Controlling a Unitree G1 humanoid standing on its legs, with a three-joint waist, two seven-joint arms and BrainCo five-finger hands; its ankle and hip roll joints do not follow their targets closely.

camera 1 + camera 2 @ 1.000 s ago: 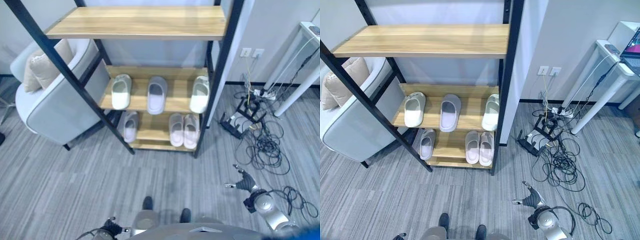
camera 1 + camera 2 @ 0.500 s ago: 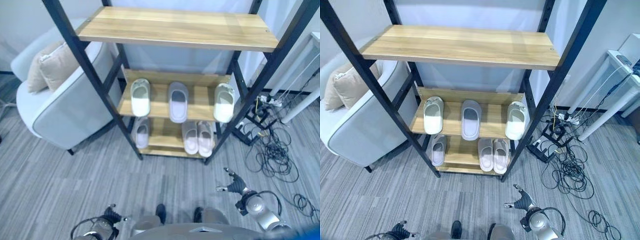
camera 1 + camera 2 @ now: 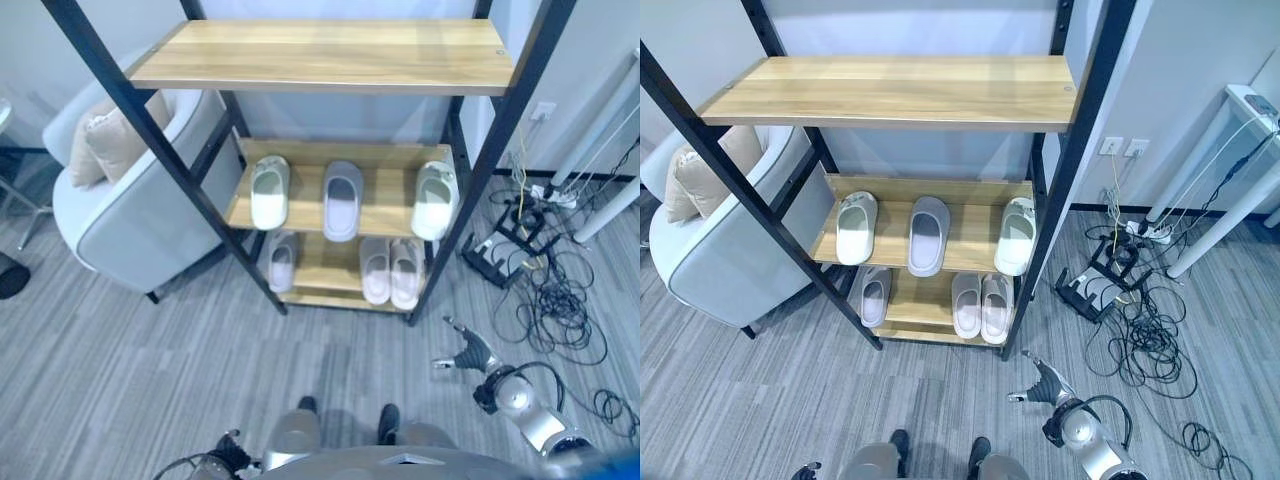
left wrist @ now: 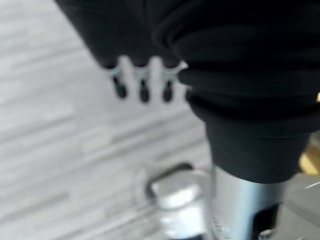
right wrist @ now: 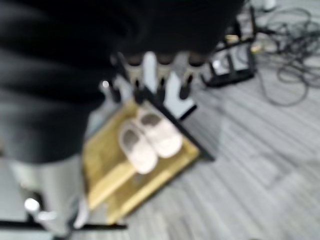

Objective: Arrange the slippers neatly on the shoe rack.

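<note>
Grey floor lies under my lowered right hand, fingers spread and empty, slippers racked well ahead.

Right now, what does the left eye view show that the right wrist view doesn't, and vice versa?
Left eye view adds the top shelf, the middle shelf's left slipper, centre slipper and right slipper, and the armchair. The right wrist view adds a close look along the open right hand. Shared: that hand, the pale pair on the bottom shelf, and the floor cables.
</note>
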